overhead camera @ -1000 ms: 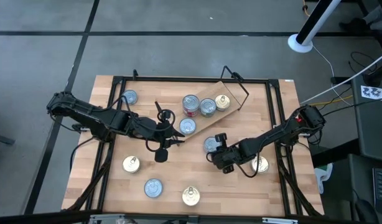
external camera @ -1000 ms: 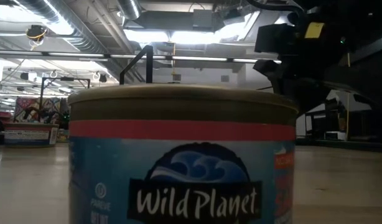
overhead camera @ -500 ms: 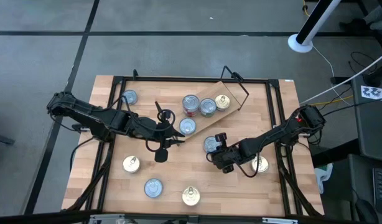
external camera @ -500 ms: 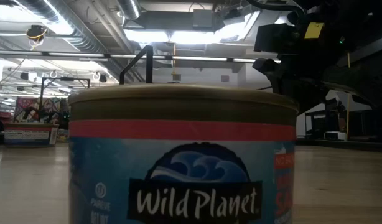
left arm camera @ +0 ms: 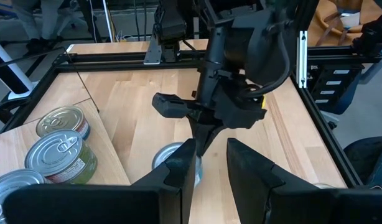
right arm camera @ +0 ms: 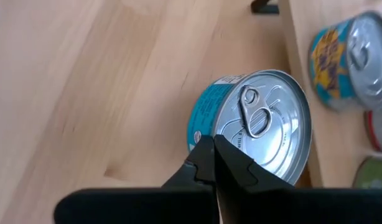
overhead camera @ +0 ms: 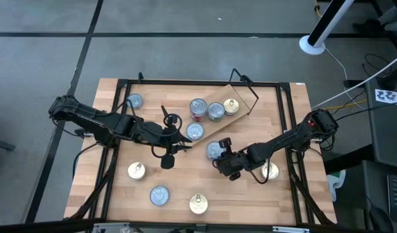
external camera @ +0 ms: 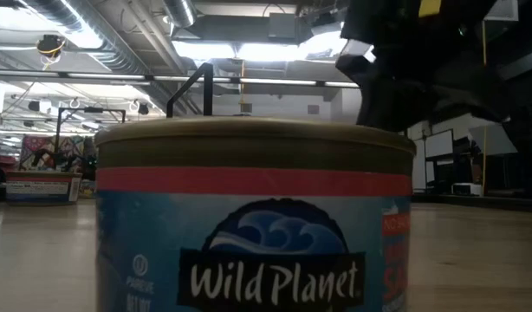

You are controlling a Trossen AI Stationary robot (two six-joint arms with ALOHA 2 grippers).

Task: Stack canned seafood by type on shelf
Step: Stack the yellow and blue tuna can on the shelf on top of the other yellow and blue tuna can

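The table (overhead camera: 114,194) fills the middle of the high view, and the shelf (overhead camera: 240,97), a light plank on black wire legs, lies slanted across its upper centre. Three tins sit in a row on the plank: a red-banded tin (overhead camera: 198,108), a green-labelled tin (overhead camera: 216,111) and a gold tin (overhead camera: 231,106). A blue tin with a silver top (overhead camera: 194,131) sits at the plank's lower left end. Loose tins are scattered over the rest of the table, one at the upper left (overhead camera: 134,101), a gold one at the left (overhead camera: 136,170), a blue one at the lower centre (overhead camera: 159,195), a gold one beside it (overhead camera: 198,204) and a gold one at the right (overhead camera: 270,171).

The left arm waits left of centre; its end effector (overhead camera: 174,147) stands narrowly parted and holds nothing.

The right end effector (right arm camera: 211,155) is pressed fully shut, its tip pinching the rim of the teal-labelled tin (right arm camera: 253,124). In the high view that tin (overhead camera: 214,150) lies just up and left of the right end effector (overhead camera: 223,155), below the plank's lower left end. The tin is upright, pull ring up, its axis vertical. The right arm is plainly the nearer one. With its fingers closed it pinches the tin by its rim; it is lifting the tin and carrying it toward the shelf.
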